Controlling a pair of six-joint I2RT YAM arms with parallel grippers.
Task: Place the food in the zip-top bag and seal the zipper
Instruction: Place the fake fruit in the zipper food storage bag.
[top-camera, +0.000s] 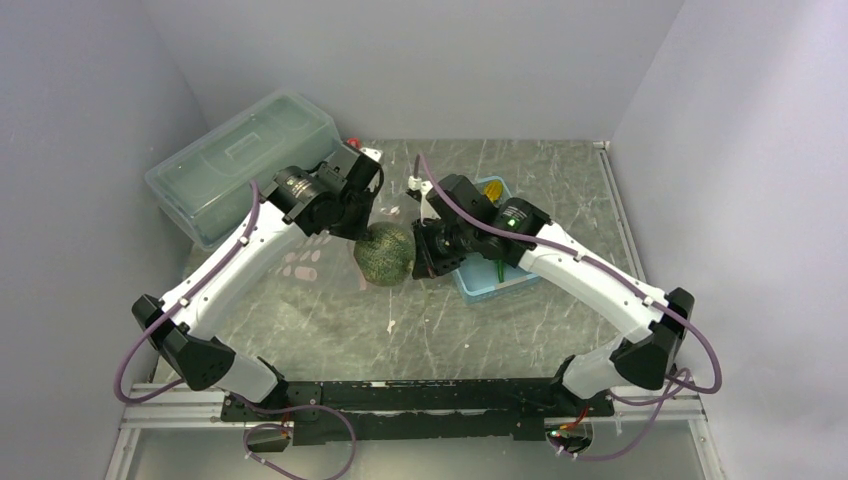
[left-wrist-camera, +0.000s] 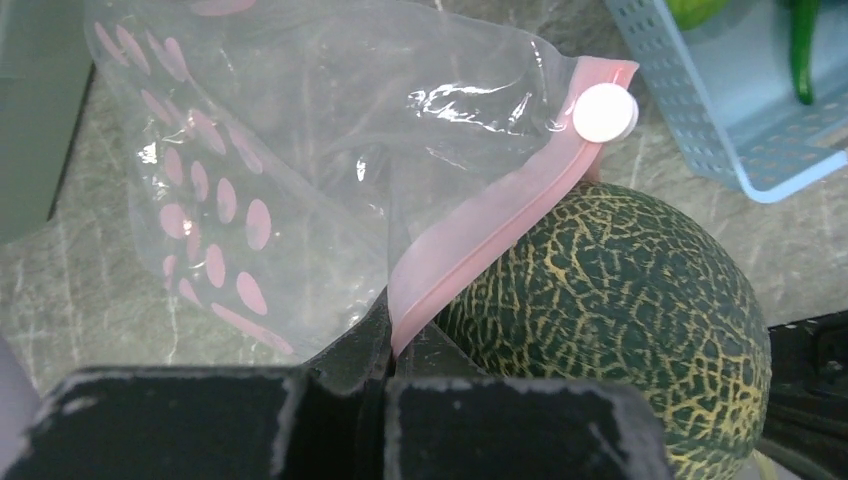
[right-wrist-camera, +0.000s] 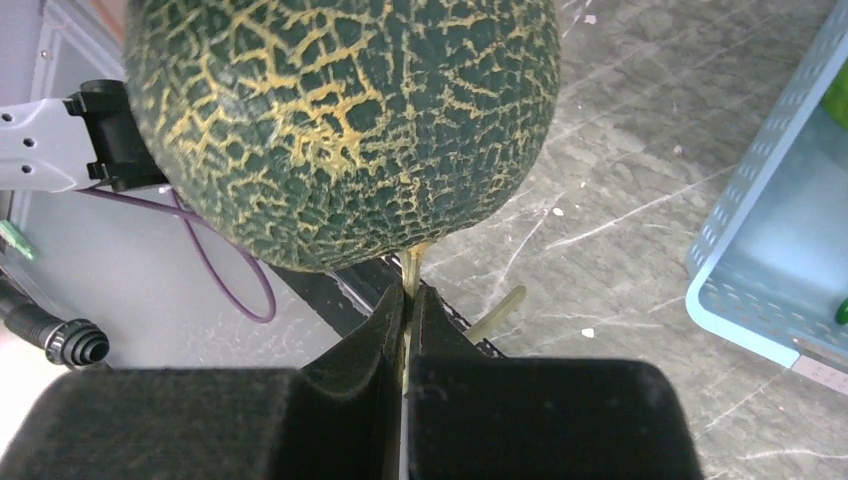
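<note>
My left gripper (left-wrist-camera: 392, 345) pinches the zipper (left-wrist-camera: 480, 240) of the zip-top bag (left-wrist-camera: 300, 130). My right gripper (right-wrist-camera: 408, 300) clamps the melon (right-wrist-camera: 340, 120) by its stem (right-wrist-camera: 414, 265), just beside the bag's mouth. Bag looks empty, I think; nothing sealed.

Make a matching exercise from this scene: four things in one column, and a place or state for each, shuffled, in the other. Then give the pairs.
Things:
1. melon
2. zipper
3. basket
4. lidded box

Places or states:
A. pinched in the left gripper
B. at the far-left corner of the table
C. stem gripped by the right gripper
D. light blue, right of the melon

Pairs: 1-C, 2-A, 3-D, 4-B
</note>
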